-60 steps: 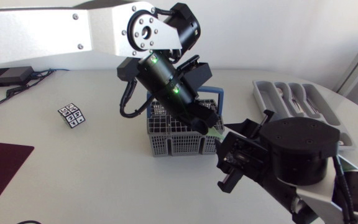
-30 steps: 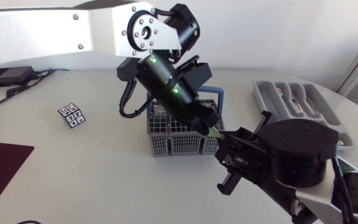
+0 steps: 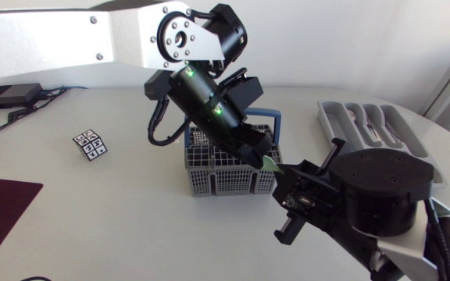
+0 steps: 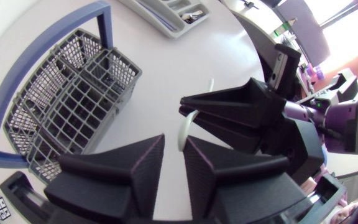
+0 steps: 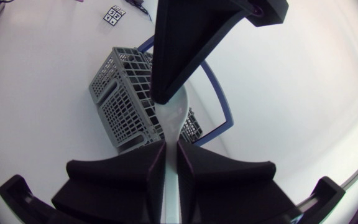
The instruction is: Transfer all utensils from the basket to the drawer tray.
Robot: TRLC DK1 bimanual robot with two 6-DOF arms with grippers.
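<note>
Pale green and thin, the utensil (image 4: 181,134) sits at the tip of the left end effector (image 4: 174,147). It cannot be told if that end effector squeezes the utensil or only has it inside. The utensil's long side runs straight across to the right end effector (image 5: 171,148), which is pinched tight on the other end. The basket (image 3: 196,168) sits just under both of them. The drawer tray (image 3: 325,119) lies behind the right end effector, well apart from the left one. So the right arm is nearer and should probably carry the utensil there.
</note>
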